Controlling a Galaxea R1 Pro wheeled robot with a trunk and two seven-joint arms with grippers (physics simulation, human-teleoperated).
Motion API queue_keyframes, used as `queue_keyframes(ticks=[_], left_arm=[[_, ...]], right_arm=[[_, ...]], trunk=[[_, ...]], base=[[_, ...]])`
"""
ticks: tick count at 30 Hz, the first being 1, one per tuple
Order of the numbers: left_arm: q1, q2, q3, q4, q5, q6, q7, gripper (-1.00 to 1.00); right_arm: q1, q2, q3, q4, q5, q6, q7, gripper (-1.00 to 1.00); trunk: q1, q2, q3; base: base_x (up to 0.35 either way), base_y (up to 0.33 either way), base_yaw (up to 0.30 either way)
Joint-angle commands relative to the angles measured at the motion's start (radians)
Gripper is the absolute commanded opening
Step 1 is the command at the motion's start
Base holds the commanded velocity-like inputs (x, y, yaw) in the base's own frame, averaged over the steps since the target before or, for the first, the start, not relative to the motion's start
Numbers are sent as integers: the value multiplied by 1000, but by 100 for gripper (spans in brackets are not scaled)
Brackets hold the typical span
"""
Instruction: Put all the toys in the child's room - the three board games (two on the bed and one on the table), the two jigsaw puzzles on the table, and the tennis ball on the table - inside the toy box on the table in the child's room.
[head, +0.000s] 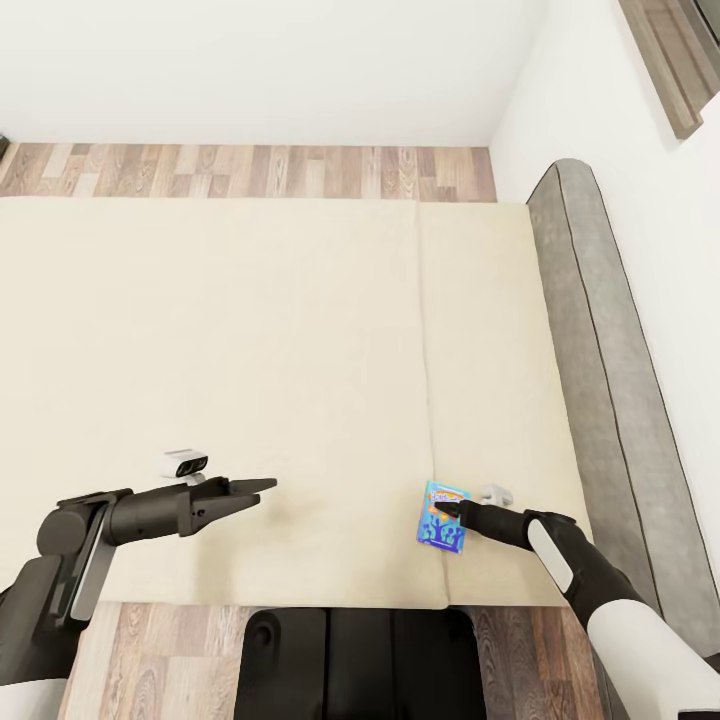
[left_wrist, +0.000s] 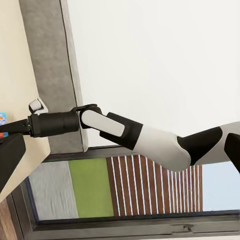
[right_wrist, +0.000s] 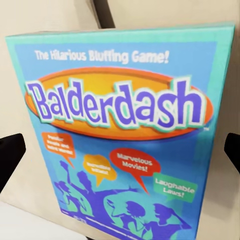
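Bed: wide cream mattress (head: 250, 380) fills the middle of the head view; a seam runs down its right part; padded grey headboard (head: 600, 380) along its right edge.
Board game: small blue flat box (head: 441, 515) lettered "Balderdash", lying flat on the mattress near the robot-side edge, across the seam. In the right wrist view the box (right_wrist: 125, 135) shows an orange oval behind the title, speech-bubble graphics and blue silhouettes.
Right gripper: black two-finger gripper (head: 448, 510) reaches in over the box from the right, tip above the box's upper half. In the right wrist view a dark fingertip (right_wrist: 10, 155) stands at each side of the box, spread wider than the box. Contact with the box cannot be judged.
Left gripper: black gripper (head: 255, 490) held out over the mattress, well apart from the box, pointing right; nothing between the fingers; whether the fingers are apart or together I cannot tell.
Left wrist view: the right arm (left_wrist: 130, 132), white with black segments, stretches across towards the blue box at the mattress edge; white wall behind it.
Floor: wood planks (head: 250, 170) beyond the far edge of the bed, and below the near edge beside the robot's black base (head: 360, 660).
Walls: plain white wall (head: 260, 60) at the far side and behind the headboard.
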Motion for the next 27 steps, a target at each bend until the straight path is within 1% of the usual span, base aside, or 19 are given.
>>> queue_keyframes(ticks=[1,21,27], left_arm=[[0,0,0,0,0,11,-4,100],[0,-2,-2,0,0,11,-4,100],[0,-2,-2,1,-1,11,-4,100]], right_arm=[[0,-1,3,-1,-6,4,-1,100],[0,2,4,-2,-6,4,0,100],[0,3,4,-2,-6,4,0,100]], trunk=[[1,-2,-1],[1,-2,-1],[1,-2,-1]], base=[[0,0,0],[0,0,0],[0,63,0]])
